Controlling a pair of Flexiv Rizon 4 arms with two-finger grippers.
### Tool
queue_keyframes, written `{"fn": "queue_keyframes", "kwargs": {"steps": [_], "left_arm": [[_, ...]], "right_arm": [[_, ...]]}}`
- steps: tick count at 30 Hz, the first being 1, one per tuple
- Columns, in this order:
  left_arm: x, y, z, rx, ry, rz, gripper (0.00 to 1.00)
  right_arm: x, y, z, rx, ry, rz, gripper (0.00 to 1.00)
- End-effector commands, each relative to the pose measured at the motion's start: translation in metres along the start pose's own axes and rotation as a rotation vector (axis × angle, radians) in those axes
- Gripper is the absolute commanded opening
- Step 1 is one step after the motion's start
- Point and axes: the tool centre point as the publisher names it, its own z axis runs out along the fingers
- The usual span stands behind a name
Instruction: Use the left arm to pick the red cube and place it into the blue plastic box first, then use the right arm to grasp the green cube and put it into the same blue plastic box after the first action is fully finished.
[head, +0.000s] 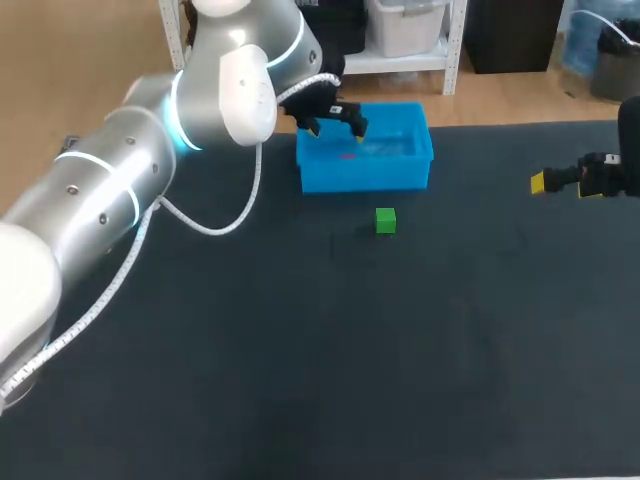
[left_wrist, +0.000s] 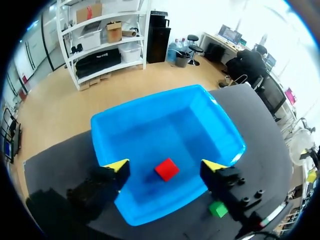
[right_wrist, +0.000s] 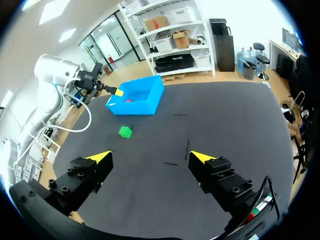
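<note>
Head view: red cube (head: 349, 154) barely discernible

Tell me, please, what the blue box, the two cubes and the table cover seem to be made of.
The blue box: likely moulded plastic, slightly glossy; soft highlights on its smooth, rounded walls. The red cube and green cube: solid-coloured, matte, sharp-edged; perhaps painted wood or plastic, I cannot tell which. The table cover: dark, dull, without glare; probably fabric or rubbery mat.

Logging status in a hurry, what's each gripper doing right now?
Left gripper: open, empty, above the red cube lying in the blue box.
Right gripper: open, holding nothing.
</note>
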Motion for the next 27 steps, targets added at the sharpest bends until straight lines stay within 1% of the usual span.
{"fn": "queue_keyframes", "kwargs": {"steps": [1,6,8,10,13,16,22,27], "left_arm": [[-0.013,0.000,-0.004,-0.002,0.097,0.008,1.00],[-0.013,-0.006,-0.021,-0.006,0.083,0.031,1.00],[-0.012,-0.008,-0.032,-0.009,0.071,0.037,1.00],[-0.009,-0.010,-0.043,-0.011,0.061,0.038,1.00],[0.001,-0.011,-0.062,-0.022,0.045,0.037,1.00],[0.013,-0.010,-0.079,-0.034,0.032,0.025,1.00],[0.046,-0.005,-0.109,-0.062,0.008,0.003,1.00],[0.073,-0.004,-0.129,-0.054,-0.048,0.011,1.00]], "right_arm": [[0.000,0.000,0.000,0.001,0.001,-0.001,1.00],[0.000,0.000,0.000,0.001,0.001,-0.001,1.00],[0.000,0.000,0.000,0.001,0.001,-0.001,1.00],[0.000,0.000,0.000,0.001,0.001,-0.001,1.00],[0.000,0.000,0.000,0.001,0.001,-0.001,1.00],[0.000,0.000,0.000,0.001,0.001,-0.001,1.00],[0.000,0.000,0.000,0.001,0.001,-0.001,1.00],[0.000,0.000,0.000,0.001,0.001,-0.001,1.00]]}}
